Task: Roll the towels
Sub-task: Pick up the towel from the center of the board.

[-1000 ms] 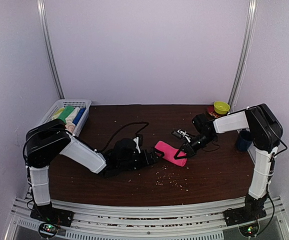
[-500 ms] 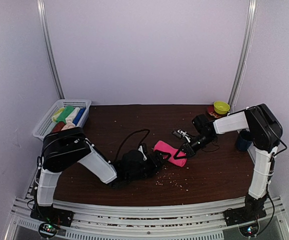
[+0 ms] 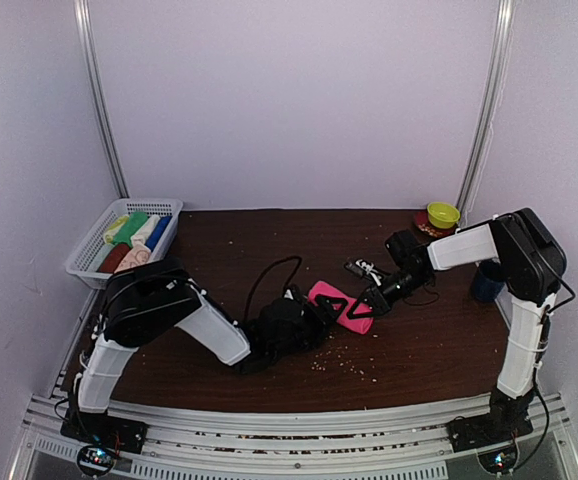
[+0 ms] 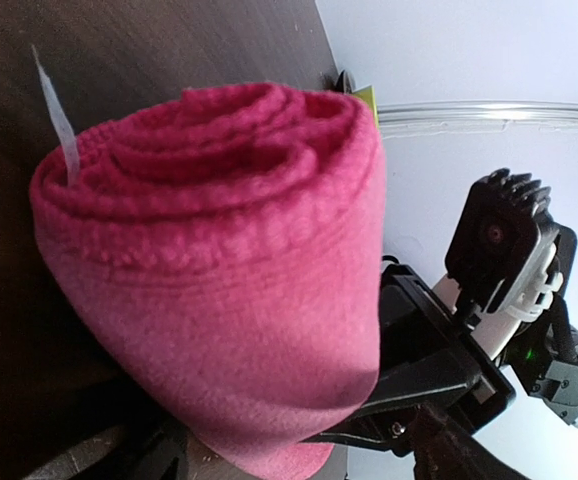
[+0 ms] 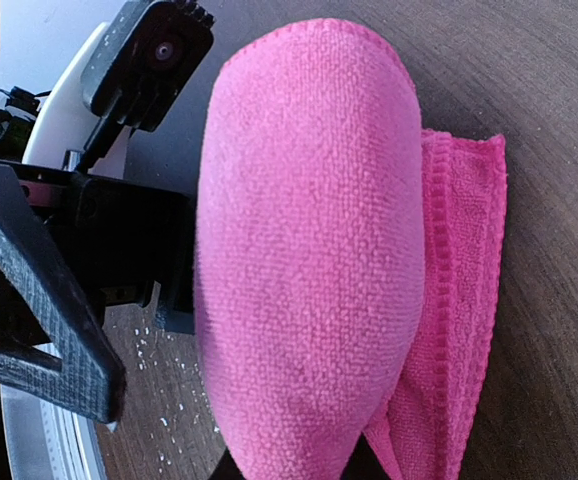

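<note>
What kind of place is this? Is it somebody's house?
Probably a robot lab, not a house: plain white walls box in a brown table, and a left arm and right arm are bolted to a metal rail.

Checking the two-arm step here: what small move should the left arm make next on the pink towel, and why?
Probably close the left gripper on the end of the pink towel that faces it. Its jaws straddle that rolled end but look open, while the right gripper pinches the far end. Only one side of the roll is held, so it could loosen if moved.
</note>
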Robot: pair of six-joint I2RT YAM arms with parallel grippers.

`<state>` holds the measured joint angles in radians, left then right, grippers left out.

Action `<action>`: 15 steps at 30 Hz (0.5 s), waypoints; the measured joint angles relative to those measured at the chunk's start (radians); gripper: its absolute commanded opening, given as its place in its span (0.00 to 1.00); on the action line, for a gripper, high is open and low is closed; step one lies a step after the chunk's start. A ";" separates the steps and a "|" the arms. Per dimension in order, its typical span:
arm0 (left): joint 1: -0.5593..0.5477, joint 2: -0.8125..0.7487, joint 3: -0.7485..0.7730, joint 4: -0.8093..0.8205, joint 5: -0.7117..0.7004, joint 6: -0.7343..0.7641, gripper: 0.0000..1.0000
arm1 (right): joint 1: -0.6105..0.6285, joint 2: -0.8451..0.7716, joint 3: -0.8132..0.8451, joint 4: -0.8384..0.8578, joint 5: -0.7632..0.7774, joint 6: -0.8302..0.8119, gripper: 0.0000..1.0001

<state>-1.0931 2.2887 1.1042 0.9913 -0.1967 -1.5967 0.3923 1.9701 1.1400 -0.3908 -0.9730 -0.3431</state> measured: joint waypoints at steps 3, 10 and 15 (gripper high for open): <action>0.000 0.014 0.018 -0.001 -0.011 -0.011 0.76 | 0.000 -0.001 -0.002 0.004 0.000 0.001 0.18; 0.000 0.037 0.047 -0.009 -0.029 -0.034 0.65 | 0.002 -0.002 -0.006 0.011 -0.001 0.003 0.18; 0.000 0.049 0.062 -0.021 -0.033 -0.041 0.64 | 0.008 -0.005 -0.007 0.013 0.004 0.002 0.18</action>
<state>-1.0931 2.3379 1.1664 0.9703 -0.2295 -1.6379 0.4000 1.9656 1.1332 -0.3775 -0.9691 -0.3408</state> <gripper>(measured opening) 0.640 0.180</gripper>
